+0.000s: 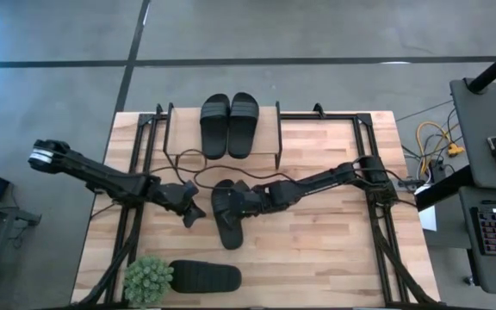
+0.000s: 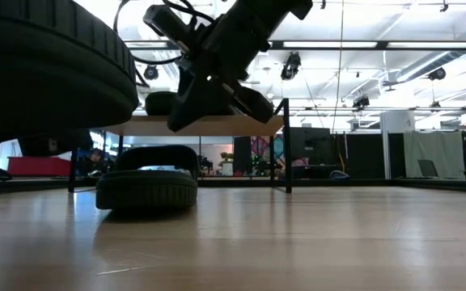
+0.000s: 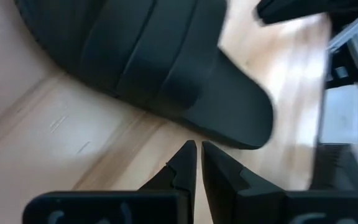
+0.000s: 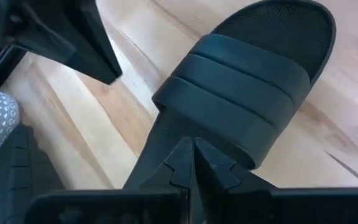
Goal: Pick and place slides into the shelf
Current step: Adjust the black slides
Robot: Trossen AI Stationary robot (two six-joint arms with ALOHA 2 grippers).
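Left pincer (image 1: 193, 209) hovers over the counter's (image 1: 334, 232) left-middle, fingers pressed nearly together with nothing between them. In the left wrist view the fingertips (image 3: 188, 155) are almost touching, with the middle slide (image 3: 166, 68) just ahead of them, not in contact as far as I can tell. Risk: this arm is close to the slide and to the other arm, so any swing toward the center could bump the slide or clash with the right pincer.

Potted plant (image 1: 148, 278) stands at the near-left corner, touching or just beside the spare slide (image 1: 207, 277) that lies crosswise. Risk later: reaching for that slide may knock the plant over.

Middle slide (image 1: 226, 215) lies flat on the counter, between the two pincers and in front of the shelf (image 1: 222, 153). Right pincer (image 1: 244, 203) is over its strap end, fingers pressed together. The right wrist view shows the shut tips right at the strap (image 4: 232, 93), seemingly above the sole behind it, not around anything. I judge there's no grasp yet: the fingers need to spread first, or they'll just push the slide along the wood. The rubber strap is soft and could slip out of a shallow pinch.

Two slides (image 1: 229, 125) are already side by side on the shelf top, filling about half of the board. Risk: there is free board on both sides of them, but a third one set down carelessly could shove those off.
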